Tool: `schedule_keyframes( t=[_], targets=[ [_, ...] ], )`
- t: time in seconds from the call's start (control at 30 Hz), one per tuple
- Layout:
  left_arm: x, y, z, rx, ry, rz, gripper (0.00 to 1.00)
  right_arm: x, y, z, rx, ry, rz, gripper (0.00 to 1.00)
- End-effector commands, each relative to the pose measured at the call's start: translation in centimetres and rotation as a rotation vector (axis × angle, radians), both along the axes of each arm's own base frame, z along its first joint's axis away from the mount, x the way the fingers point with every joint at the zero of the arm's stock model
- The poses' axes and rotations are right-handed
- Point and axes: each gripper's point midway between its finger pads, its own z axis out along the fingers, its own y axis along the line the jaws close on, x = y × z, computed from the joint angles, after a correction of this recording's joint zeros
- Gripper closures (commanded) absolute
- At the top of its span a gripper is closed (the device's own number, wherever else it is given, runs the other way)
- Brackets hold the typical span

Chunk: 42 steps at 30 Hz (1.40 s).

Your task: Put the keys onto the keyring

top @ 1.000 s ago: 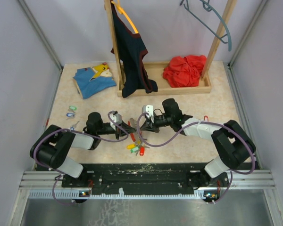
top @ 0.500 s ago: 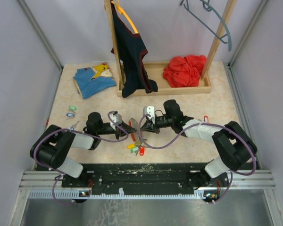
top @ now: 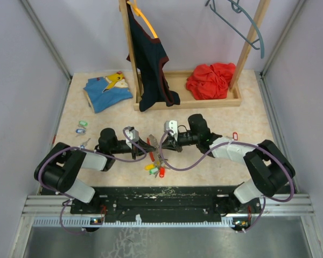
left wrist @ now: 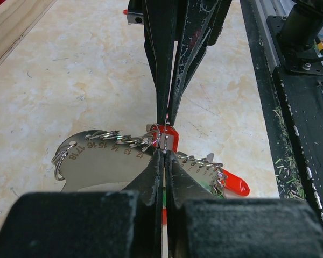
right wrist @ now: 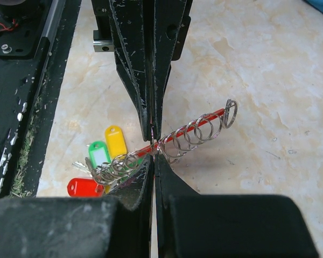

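The keys [right wrist: 116,141] — tagged green, yellow and red — hang from the keyring plate's rings. Your left gripper [left wrist: 165,153] and right gripper [left wrist: 165,121] meet tip to tip, both pressed together on the plate's ringed edge — likely steadying it so a ring can be worked open.

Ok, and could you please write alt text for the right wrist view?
The right gripper, below, and the left gripper, above, both shut, meet tip to tip at a row of small metal rings. A yellow tag, a green tag and a red tag hang at lower left from the rings.
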Motion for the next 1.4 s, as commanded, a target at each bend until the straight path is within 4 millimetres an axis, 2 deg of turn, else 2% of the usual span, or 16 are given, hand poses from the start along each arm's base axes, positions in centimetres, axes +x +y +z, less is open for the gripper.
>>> schedule_keyframes(
  t=[0.0, 0.5, 0.93, 1.37],
  targets=[
    [-0.56, -0.33, 0.58, -0.020, -0.017, -0.037, 1.00, -0.07, 0.66, 2.29, 0.060, -0.063, 0.025, 1.00],
    [-0.74, -0.40, 0.67, -0.026, -0.014, -0.046, 1.00, -0.18, 1.20, 1.95, 0.051, -0.055, 0.034, 1.00],
    [-0.72, -0.40, 0.68, -0.026, -0.015, -0.045, 1.00, 0.40, 0.91, 1.78, 0.041, -0.067, -0.015, 1.00],
    [-0.73, -0.44, 0.63, -0.027, -0.011, -0.049, 1.00, -0.07, 1.25, 2.00, 0.056, -0.048, 0.022, 1.00]
  ],
)
